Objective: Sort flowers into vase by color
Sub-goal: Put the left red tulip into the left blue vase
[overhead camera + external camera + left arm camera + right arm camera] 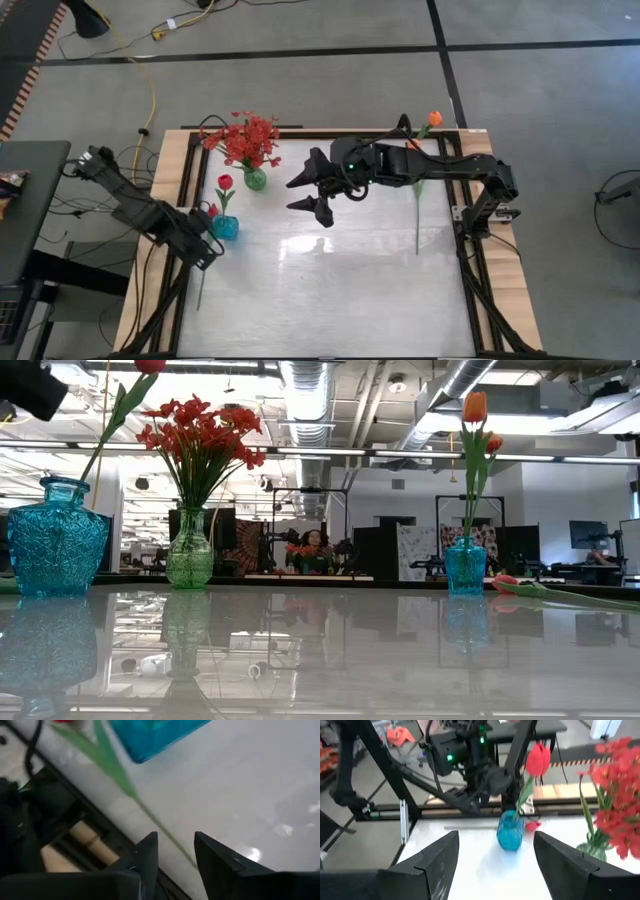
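A red-pink tulip lies along the table's left edge, its thin green stem (150, 817) running between the fingers of my left gripper (175, 837), which points down, open, and clear of it. Its bud (532, 825) lies beside a blue vase (225, 228) holding an upright red tulip (225, 182). A green vase (255, 180) holds the red sprays (250, 140). A second blue vase (465, 568) at the far right holds an orange tulip (475, 405). My right gripper (305, 193) hangs open above the table's middle.
Another tulip (515, 584) lies on the table's right side, its stem (418, 215) running toward the near edge. The wooden frame (170, 200) borders the white table close by my left gripper. The table's near half holds free room.
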Controlling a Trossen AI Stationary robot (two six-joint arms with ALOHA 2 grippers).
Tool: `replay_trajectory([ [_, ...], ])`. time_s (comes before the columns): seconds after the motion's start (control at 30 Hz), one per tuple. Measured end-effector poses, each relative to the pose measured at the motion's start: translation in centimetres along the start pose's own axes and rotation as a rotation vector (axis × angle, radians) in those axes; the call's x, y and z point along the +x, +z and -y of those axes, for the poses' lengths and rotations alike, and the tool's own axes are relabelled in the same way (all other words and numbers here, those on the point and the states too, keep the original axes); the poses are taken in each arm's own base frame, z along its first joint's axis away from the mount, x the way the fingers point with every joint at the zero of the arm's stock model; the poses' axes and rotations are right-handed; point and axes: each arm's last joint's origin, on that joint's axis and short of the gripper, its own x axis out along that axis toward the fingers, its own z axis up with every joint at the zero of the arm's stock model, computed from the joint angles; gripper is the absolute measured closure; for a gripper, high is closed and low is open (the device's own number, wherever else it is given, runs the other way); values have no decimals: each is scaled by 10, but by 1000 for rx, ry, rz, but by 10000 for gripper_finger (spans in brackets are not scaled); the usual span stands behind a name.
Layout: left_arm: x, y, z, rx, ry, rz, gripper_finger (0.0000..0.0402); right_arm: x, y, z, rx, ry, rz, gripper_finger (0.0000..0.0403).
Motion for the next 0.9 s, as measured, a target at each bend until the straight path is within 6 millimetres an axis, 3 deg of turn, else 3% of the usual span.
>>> replay_trajectory([
  [0.2, 6, -6, 6, -77, 58, -22, 261, 0, -12, -2, -32, 4, -119, 119],
  [0.43, 19, -23, 21, -189, 97, -4, 253, -8, -19, -7, -101, 136, -216, 119],
  [0.73, 51, -43, 43, -330, 218, 101, 252, -27, -23, -10, -183, 214, -298, 119],
  [0.9, 69, -46, 52, -352, 290, 125, 252, -43, -15, -5, -206, 266, -259, 119],
])
